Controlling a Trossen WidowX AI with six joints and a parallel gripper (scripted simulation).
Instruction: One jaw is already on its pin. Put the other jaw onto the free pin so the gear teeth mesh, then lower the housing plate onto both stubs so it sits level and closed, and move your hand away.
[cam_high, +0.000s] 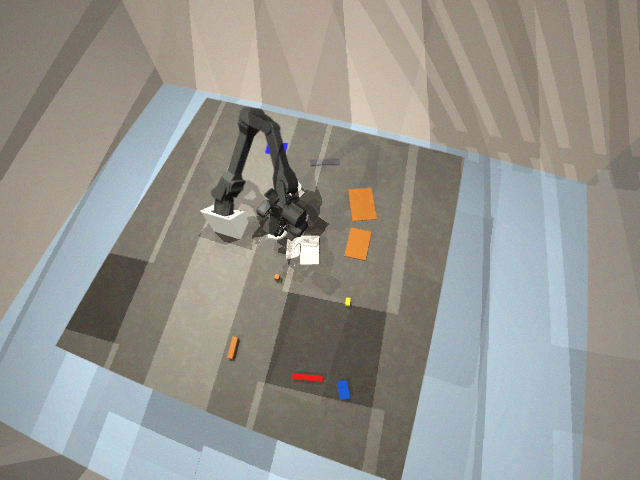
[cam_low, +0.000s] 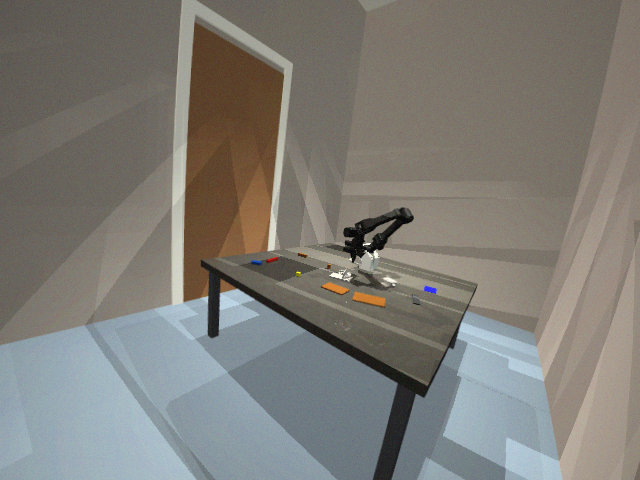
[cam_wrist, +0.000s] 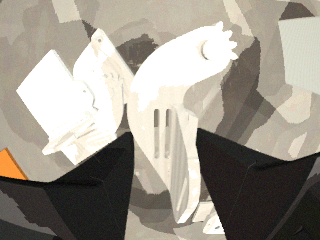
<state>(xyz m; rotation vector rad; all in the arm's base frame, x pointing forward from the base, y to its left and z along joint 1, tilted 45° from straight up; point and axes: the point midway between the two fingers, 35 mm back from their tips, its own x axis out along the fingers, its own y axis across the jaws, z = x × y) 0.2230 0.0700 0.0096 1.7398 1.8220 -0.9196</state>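
Note:
My gripper (cam_wrist: 163, 137) (cam_low: 353, 258) is shut on the loose white jaw (cam_wrist: 167, 75) (cam_high: 276, 236), above the table. The jaw's toothed, rounded end points away from the fingers, up and right in the wrist view. The white gripper base (cam_wrist: 44, 95) (cam_high: 310, 255) lies left of the held jaw in the wrist view, apart from it. The other white jaw (cam_wrist: 100, 72) (cam_high: 293, 248) is at that base; its pin and the free pin are not clear. The white housing plate (cam_low: 388, 281) lies apart on the table, mostly hidden behind the arm in the top view.
Two orange plates (cam_high: 361, 204) (cam_high: 357, 243) lie beside the base. A small orange cube (cam_high: 277, 277) and a yellow cube (cam_high: 347, 301) are nearby. A grey bar (cam_high: 324, 162) and a blue block (cam_high: 269, 149) lie beyond the arm. An orange bar (cam_high: 233, 347) and red bar (cam_high: 307, 377) lie farther off.

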